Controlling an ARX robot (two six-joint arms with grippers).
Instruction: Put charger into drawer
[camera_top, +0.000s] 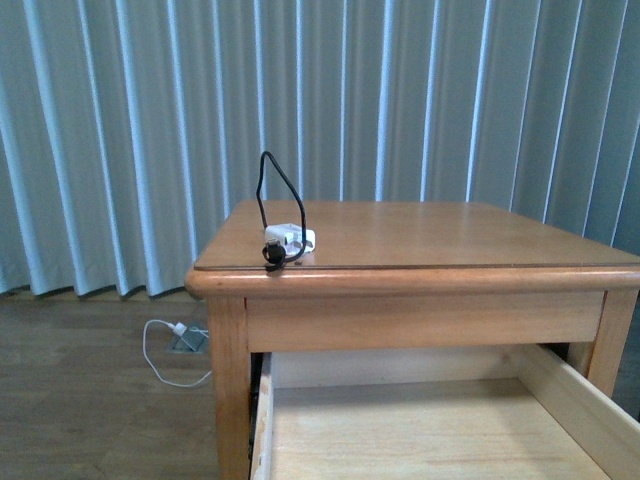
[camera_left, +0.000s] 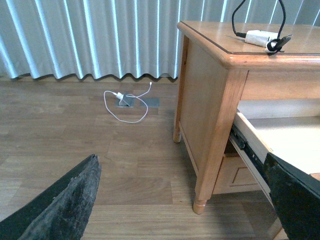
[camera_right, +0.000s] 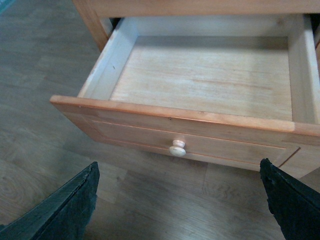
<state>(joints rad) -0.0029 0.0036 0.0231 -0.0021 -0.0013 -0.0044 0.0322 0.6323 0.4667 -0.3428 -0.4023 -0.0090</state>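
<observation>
While the charger (camera_top: 290, 239) lies on the nightstand (camera_top: 450, 235), drawer (camera_right: 150, 131) open, left claw (camera_left: 181, 162) and right claw (camera_right: 178, 166) gape.

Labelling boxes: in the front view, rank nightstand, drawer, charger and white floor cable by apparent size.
Nightstand.
Drawer, cropped by the frame.
Charger and white floor cable look alike; the cable lies farther off, so unranked.

Pale blue-grey pleated curtains (camera_top: 120, 120) hang behind a light-wood nightstand (camera_top: 450, 235) that stands on a wood-plank floor (camera_top: 80, 420). On the floor to the nightstand's left, near the curtain hem, a white plug (camera_top: 178, 328) trails a looping white cable. It lies beside what may be a grey floor socket (camera_top: 192, 342).
</observation>
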